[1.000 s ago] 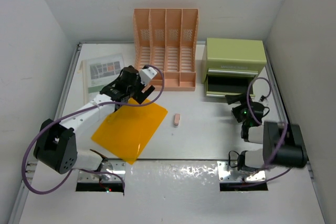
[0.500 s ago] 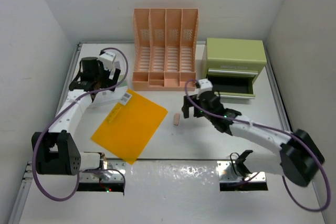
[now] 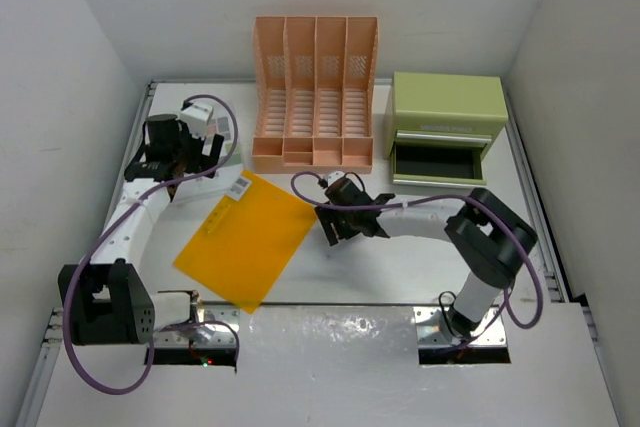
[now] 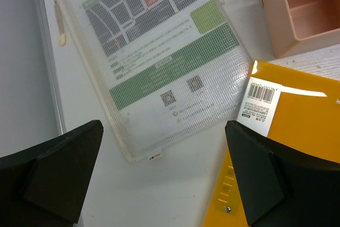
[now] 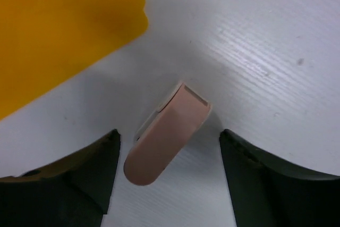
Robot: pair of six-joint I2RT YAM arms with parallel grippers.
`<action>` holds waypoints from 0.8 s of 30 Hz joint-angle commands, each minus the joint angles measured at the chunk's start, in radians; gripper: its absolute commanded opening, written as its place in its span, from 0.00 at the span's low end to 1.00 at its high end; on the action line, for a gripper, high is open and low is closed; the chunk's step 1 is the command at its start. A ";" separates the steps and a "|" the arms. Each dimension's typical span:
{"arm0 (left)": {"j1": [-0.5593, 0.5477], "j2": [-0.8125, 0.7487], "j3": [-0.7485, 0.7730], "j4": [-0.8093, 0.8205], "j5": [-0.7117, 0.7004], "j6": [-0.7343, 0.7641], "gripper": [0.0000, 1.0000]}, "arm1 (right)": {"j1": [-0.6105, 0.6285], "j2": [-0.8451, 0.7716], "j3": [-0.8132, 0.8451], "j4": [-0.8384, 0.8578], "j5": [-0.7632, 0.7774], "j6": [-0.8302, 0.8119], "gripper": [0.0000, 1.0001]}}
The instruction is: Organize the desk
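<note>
On desk (image 3: 400, 267) | pink eraser (image 5: 170, 131) lies diagonal | between right gripper (image 5: 168, 150) parted fingers

Left arm (image 3: 135, 222) reaching to the far left, left gripper (image 4: 164, 158) raised, jaws wide apart, right arm (image 3: 420, 219) stretched leftward to the middle, right gripper (image 5: 167, 155) pointing down, jaws apart.

I counted one desk (image 3: 400, 277), one peach file rack (image 3: 315, 92), one green drawer box (image 3: 447, 112) far right, one orange folder (image 3: 248, 237), one mesh pouch (image 4: 154, 62), one pink block (image 5: 164, 134).
</note>
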 commanded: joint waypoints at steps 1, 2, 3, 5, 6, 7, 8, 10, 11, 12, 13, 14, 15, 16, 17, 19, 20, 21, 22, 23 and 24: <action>0.011 0.000 0.003 0.043 0.029 -0.006 1.00 | 0.005 0.045 0.046 -0.003 -0.059 -0.012 0.64; 0.012 0.003 0.001 0.046 0.031 -0.008 0.99 | 0.009 0.050 0.049 -0.009 -0.053 -0.014 0.58; 0.012 0.007 0.001 0.046 0.031 -0.008 1.00 | 0.012 0.050 0.051 -0.013 -0.036 -0.017 0.51; 0.011 0.011 0.001 0.049 0.031 -0.008 1.00 | 0.012 0.041 0.052 -0.035 -0.011 -0.032 0.26; 0.012 0.014 0.000 0.048 0.031 -0.006 1.00 | 0.012 0.033 0.060 -0.049 0.030 -0.038 0.18; 0.012 0.014 -0.002 0.049 0.032 -0.006 1.00 | 0.012 0.026 0.064 -0.061 0.053 -0.064 0.12; 0.012 0.014 -0.002 0.049 0.031 -0.006 1.00 | 0.012 0.009 0.070 -0.090 0.074 -0.076 0.03; 0.011 0.018 0.000 0.049 0.031 -0.005 1.00 | 0.011 -0.010 0.087 -0.110 0.136 -0.130 0.00; 0.011 0.020 -0.002 0.051 0.029 -0.005 1.00 | 0.009 -0.028 0.096 -0.128 0.151 -0.153 0.00; 0.011 0.021 -0.002 0.051 0.031 -0.005 1.00 | 0.008 -0.039 0.116 -0.138 0.180 -0.203 0.00; 0.011 0.021 -0.002 0.049 0.031 -0.005 1.00 | 0.006 -0.049 0.127 -0.160 0.202 -0.230 0.00; 0.011 0.021 -0.002 0.049 0.031 -0.005 1.00 | -0.003 -0.080 0.150 -0.174 0.232 -0.256 0.00; 0.011 0.023 0.000 0.048 0.032 -0.003 1.00 | -0.012 -0.098 0.161 -0.190 0.277 -0.282 0.00; 0.011 0.023 0.000 0.046 0.035 -0.004 0.99 | -0.024 -0.120 0.169 -0.210 0.365 -0.332 0.00; 0.011 0.023 0.001 0.047 0.037 -0.005 1.00 | -0.069 -0.143 0.175 -0.214 0.393 -0.355 0.00; 0.011 0.024 -0.002 0.044 0.043 -0.003 1.00 | -0.141 -0.201 0.176 -0.217 0.388 -0.398 0.00; 0.012 0.024 -0.002 0.044 0.046 -0.001 0.99 | -0.228 -0.211 0.172 -0.219 0.339 -0.408 0.00; 0.011 0.026 -0.003 0.044 0.047 0.000 1.00 | -0.266 -0.212 0.169 -0.219 0.343 -0.441 0.00; 0.012 0.026 -0.003 0.044 0.048 0.000 1.00 | -0.312 -0.205 0.166 -0.223 0.369 -0.484 0.00; 0.012 0.026 -0.005 0.044 0.049 0.003 0.99 | -0.328 -0.194 0.161 -0.217 0.463 -0.516 0.00; 0.012 0.026 -0.005 0.044 0.054 0.003 1.00 | -0.337 -0.174 0.161 -0.207 0.516 -0.562 0.00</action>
